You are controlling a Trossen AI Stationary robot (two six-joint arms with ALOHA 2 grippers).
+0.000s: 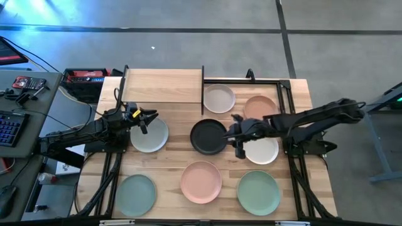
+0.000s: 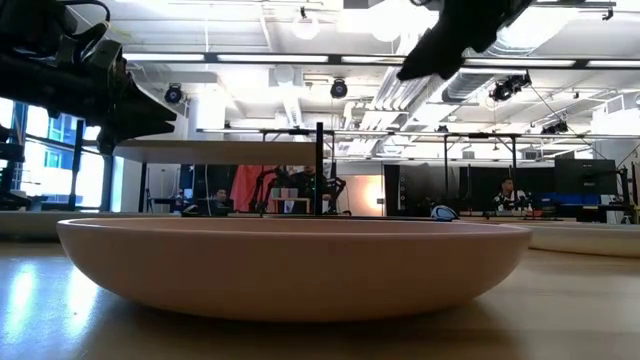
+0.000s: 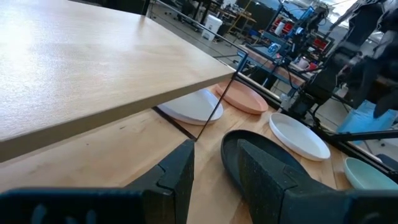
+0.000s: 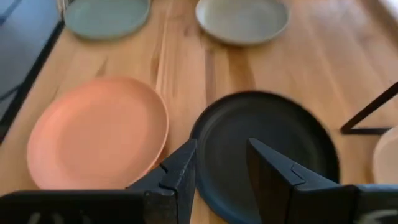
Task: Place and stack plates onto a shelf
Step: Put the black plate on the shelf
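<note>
Round plates lie flat on the wooden table: black [image 1: 208, 137], white [image 1: 262, 150], pale grey-green [image 1: 149, 135], pink [image 1: 201, 182], two green ones [image 1: 258, 192] [image 1: 135, 194], beige-grey [image 1: 219, 98] and terracotta [image 1: 260, 108]. The shelf [image 1: 163, 86], a pale board on thin black uprights, stands at the far side. My right gripper [image 4: 221, 174] hangs open above the black plate [image 4: 267, 143], by its right rim, touching nothing. My left gripper [image 3: 214, 177] is open and empty, level above the pale grey-green plate's far rim, beside the shelf board [image 3: 93, 62].
A black frame [image 1: 282, 81] encloses the beige-grey and terracotta plates to the right of the shelf board. Off the table's left edge, a side desk holds a keyboard [image 1: 9, 129] and tools. The pink plate [image 2: 290, 265] fills the low view's foreground.
</note>
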